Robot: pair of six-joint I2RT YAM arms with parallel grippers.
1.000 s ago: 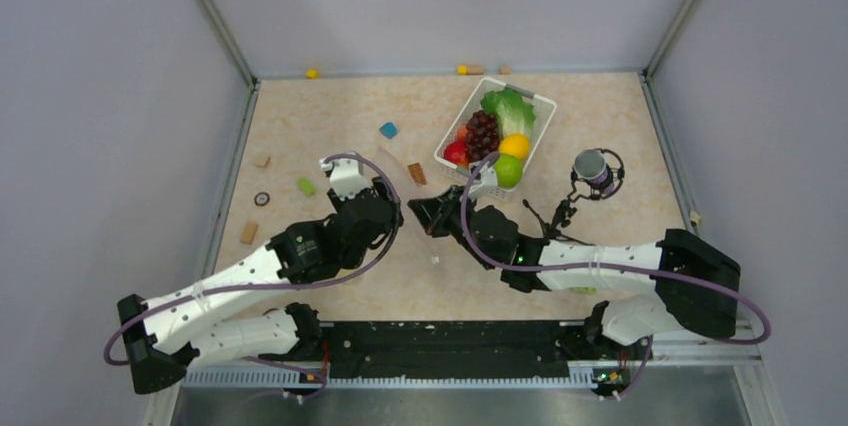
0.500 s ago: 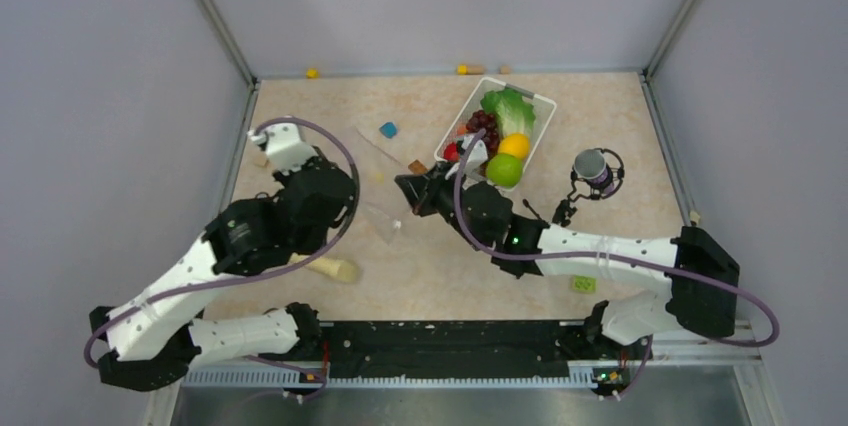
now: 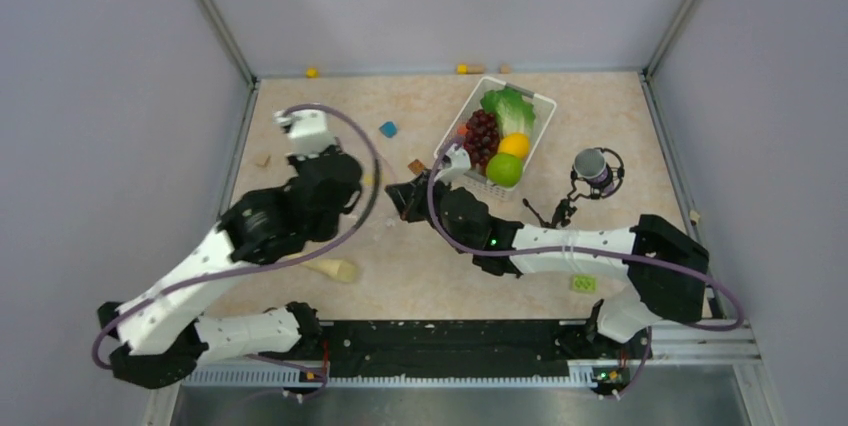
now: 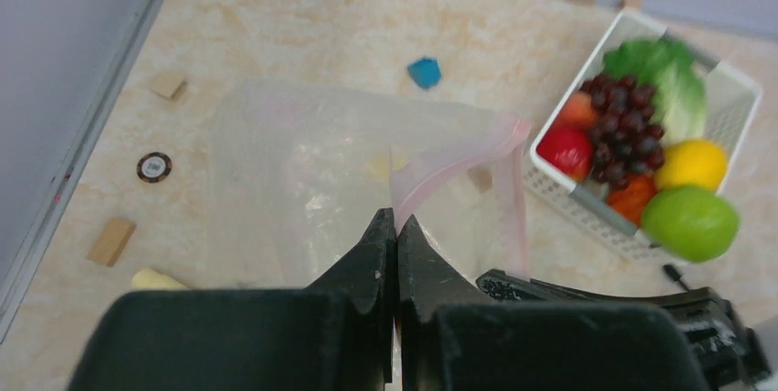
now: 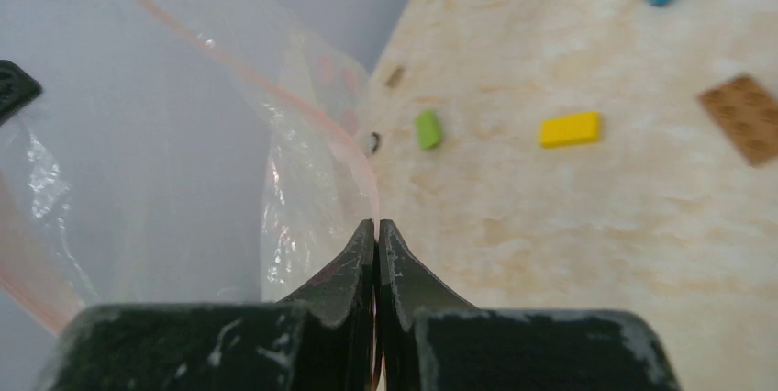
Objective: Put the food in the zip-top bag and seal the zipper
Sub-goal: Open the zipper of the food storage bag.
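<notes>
Counter: a beige, marbled counter [image 3: 420,96] boxed in by grey panels, with the two arms reaching up from the bottom edge of the overhead view.
Zip-top bag: the clear zip-top bag [image 4: 303,171] is held up between the two tools near the centre of the overhead view, just left of the basket. The counter shows through its crinkled film.
Zipper: the pinkish zipper [image 4: 459,154] runs along the mouth, which gapes unsealed. In the left wrist view it bends from the centre up toward the right.
Left tool: the left tool [image 4: 396,218] is pinched fully together on the bag's mouth edge, where the pink strip comes down to its tips.
Right tool: the right tool [image 5: 376,226] is likewise closed tight at the bottom centre of its own view, with the bag's pink-edged film caught between its tips.
Food: all of it sits in the white basket [image 4: 729,102], upper right of centre in the overhead view. The lettuce [image 3: 508,106] is at the top end, then the grape bunch [image 3: 482,134], apple [image 4: 564,148], lemon [image 4: 690,163] and orange [image 4: 633,198], with the lime [image 3: 503,169] at the bottom end.
Loose bits: a blue block [image 3: 388,129] lies left of the basket. A green block [image 5: 427,128] and a yellow block [image 5: 569,128] lie on the counter in the right wrist view.
</notes>
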